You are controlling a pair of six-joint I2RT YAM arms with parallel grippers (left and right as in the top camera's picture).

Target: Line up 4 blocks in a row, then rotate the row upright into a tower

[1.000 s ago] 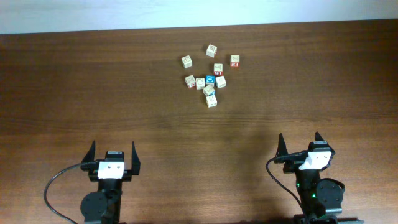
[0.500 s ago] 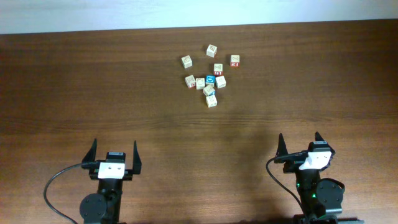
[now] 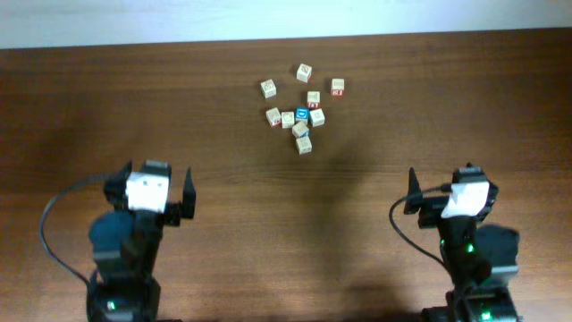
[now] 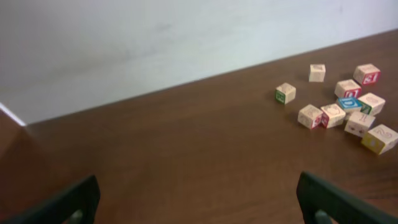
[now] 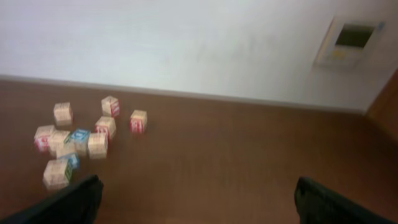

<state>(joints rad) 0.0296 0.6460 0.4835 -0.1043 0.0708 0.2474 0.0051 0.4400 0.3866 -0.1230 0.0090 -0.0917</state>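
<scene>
Left gripper [image 4: 198,186]: fingers wide apart, empty, at the near left of the dark brown wooden table [image 3: 179,107], aimed toward the far side.
Right gripper [image 5: 198,186]: fingers wide apart, empty, near right.
Small pale-wood alphabet cubes [image 3: 317,117]: loose cluster at far centre, around a blue-faced cube [image 3: 303,114], well apart from both grippers.

The blocks [image 3: 304,73] are pale wood with red and green prints, one cube [image 3: 303,114] blue-faced, the table [image 3: 179,107] dark brown wood-grain.

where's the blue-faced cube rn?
Overhead: blue-faced wooden cube sits mid-cluster, far centre of the brown table, pale wooden cubes on its left and right.
</scene>
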